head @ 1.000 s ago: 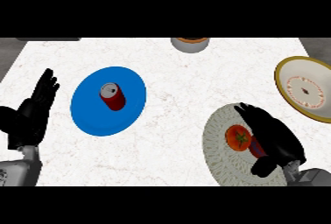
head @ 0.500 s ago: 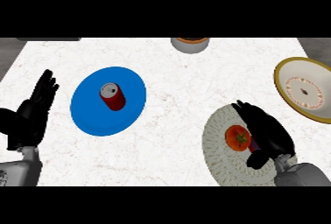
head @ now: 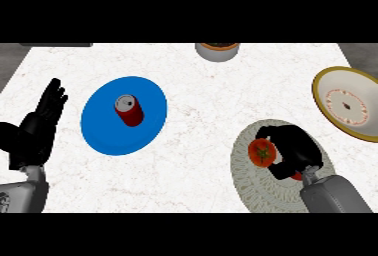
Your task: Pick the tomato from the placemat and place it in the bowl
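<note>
Red tomato sits on the placemat, the right hand curled around its right side.

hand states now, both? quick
Left hand: open, fingers up, resting at the view's left edge, holding nothing.
Right hand: shut on the tomato, over the placemat.

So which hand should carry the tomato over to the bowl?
The right hand: its fingers curl around the tomato on the placemat, and the bowl sits on that side. The left hand rests open at the far left edge.
</note>
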{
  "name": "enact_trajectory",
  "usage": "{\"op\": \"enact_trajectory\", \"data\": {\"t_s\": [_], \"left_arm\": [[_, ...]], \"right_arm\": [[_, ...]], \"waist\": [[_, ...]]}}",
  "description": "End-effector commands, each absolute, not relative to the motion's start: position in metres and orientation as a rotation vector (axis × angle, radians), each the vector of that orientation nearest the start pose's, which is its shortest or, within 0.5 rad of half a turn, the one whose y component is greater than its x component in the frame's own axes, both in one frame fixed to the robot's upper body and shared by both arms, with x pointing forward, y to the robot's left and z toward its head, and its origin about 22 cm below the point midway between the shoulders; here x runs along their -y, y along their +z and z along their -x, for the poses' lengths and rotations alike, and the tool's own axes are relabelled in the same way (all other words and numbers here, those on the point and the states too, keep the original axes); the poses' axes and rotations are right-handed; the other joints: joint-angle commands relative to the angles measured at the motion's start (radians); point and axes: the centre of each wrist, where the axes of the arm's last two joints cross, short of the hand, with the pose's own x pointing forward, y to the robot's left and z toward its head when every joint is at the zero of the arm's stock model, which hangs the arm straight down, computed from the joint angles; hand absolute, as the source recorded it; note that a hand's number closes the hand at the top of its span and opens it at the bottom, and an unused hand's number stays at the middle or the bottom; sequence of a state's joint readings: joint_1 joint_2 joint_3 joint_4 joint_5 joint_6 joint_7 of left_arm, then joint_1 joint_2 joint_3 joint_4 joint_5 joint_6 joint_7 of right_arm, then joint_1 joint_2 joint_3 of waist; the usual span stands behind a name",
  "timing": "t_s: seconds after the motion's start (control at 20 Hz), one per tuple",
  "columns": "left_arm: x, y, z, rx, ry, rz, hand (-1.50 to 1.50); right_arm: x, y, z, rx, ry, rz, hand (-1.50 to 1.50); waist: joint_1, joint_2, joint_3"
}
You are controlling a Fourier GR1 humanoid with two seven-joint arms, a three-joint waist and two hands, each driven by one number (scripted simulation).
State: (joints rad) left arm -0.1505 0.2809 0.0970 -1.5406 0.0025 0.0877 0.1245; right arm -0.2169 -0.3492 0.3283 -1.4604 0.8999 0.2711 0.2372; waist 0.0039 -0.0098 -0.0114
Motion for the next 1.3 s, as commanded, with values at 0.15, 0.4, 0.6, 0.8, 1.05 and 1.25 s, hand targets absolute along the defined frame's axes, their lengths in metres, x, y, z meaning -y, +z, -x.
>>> {"op": "enact_trajectory", "data": {"t_s": [0.15,0.4,0.6,0.8,1.05,1.25], "left_arm": [[-0.309,0.074,-0.280,1.567,-0.077,-0.334,0.00],[-0.292,0.058,-0.276,1.567,-0.081,-0.320,0.00],[-0.301,0.048,-0.279,1.570,-0.066,-0.322,0.00],[-0.293,0.052,-0.284,1.582,-0.099,-0.316,0.00],[-0.289,0.064,-0.287,1.585,-0.117,-0.283,0.00],[-0.297,0.065,-0.283,1.579,-0.099,-0.296,0.00]], "right_arm": [[0.219,-0.006,-0.272,1.168,1.336,0.681,1.50],[0.205,-0.002,-0.294,1.186,1.283,0.745,1.50],[0.225,-0.001,-0.282,1.281,1.225,0.871,1.50],[0.233,0.023,-0.344,0.964,0.863,0.980,1.50],[0.228,0.059,-0.393,0.735,0.629,1.140,1.50],[0.220,0.129,-0.421,0.801,0.529,1.367,1.50]], "waist": [[-0.002,0.010,0.012],[0.001,0.010,0.012],[-0.007,0.010,0.012],[0.021,0.029,0.012],[0.055,0.028,0.012],[0.036,0.016,0.011]]}}
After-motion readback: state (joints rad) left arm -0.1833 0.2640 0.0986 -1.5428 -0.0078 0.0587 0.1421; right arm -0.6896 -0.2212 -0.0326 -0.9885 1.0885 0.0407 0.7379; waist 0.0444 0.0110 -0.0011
